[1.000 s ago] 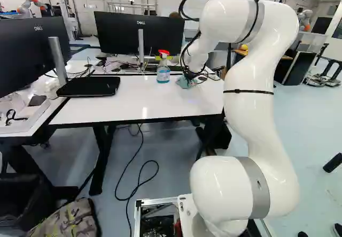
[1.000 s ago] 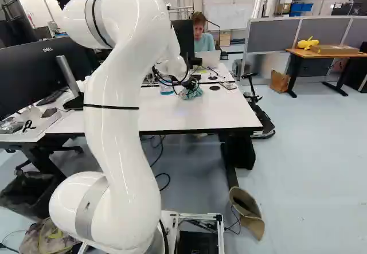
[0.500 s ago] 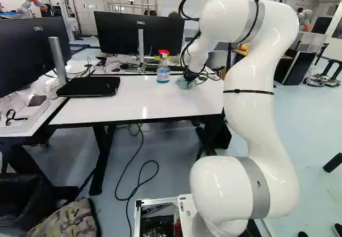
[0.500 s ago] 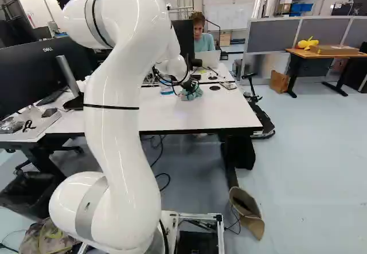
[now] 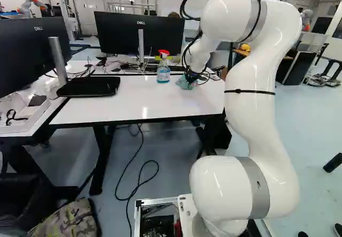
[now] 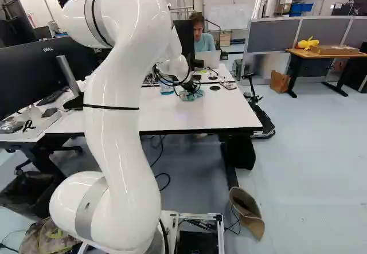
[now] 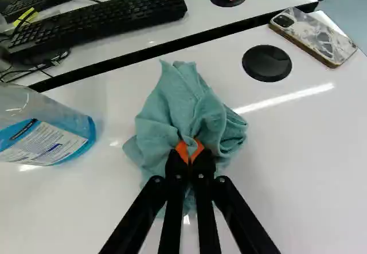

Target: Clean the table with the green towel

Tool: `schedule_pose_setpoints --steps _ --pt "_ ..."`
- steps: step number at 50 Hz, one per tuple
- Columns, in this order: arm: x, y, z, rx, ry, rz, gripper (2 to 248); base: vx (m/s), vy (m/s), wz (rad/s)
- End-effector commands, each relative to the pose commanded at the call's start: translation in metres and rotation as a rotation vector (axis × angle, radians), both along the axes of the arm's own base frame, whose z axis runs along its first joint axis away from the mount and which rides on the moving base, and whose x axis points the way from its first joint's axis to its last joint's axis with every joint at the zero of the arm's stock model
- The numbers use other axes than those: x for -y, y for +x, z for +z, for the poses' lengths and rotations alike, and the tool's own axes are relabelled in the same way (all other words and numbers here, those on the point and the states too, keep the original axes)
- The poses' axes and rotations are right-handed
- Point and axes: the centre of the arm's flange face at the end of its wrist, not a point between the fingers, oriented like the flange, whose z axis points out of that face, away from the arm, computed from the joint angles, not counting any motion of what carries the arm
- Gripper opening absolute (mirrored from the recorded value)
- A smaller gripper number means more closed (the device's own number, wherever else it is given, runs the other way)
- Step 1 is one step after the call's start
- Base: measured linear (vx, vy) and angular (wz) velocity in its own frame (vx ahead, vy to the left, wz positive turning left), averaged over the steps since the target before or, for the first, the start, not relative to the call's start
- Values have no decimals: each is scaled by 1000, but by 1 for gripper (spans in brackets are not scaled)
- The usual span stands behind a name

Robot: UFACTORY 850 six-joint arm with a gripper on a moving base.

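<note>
And the jaws are closing tight here, nearly together, their orange pads (image 7: pixel 182 151) pinching a fold of the green towel (image 7: pixel 179 108) between them! The cloth is lying bunched on the white desk (image 5: pixel 136 106), over toward its far edge, with the spray bottle (image 5: pixel 163 70) standing just beside it and the phone (image 7: pixel 315 36) and round black disc (image 7: pixel 266 63) sitting on its other side. So the pickup is looking done: the grip is holding and the cloth is meeting the surface. How much wiping is already banked? The views aren't revealing any cleaned path, so nobody is calling that one. By my reckoning plenty is remaining: the broad near stretch is waiting for a pass, as is the side toward the black monitor base (image 5: pixel 88 87), and the bottle is probably going to be needing a careful detour.
</note>
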Motion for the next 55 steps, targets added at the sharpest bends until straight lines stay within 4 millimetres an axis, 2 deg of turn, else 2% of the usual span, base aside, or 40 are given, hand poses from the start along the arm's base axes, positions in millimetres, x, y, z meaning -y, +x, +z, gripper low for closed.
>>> schedule_pose_setpoints --steps 14,21,39,55 --pt "24 -10 1 -5 1 -39 26 0 0 0" --pt "36 -8 0 -1 0 -55 26 0 0 0" --pt "48 21 -3 25 -4 -64 26 0 0 0" --pt "45 49 -7 50 -9 -52 26 0 0 0"
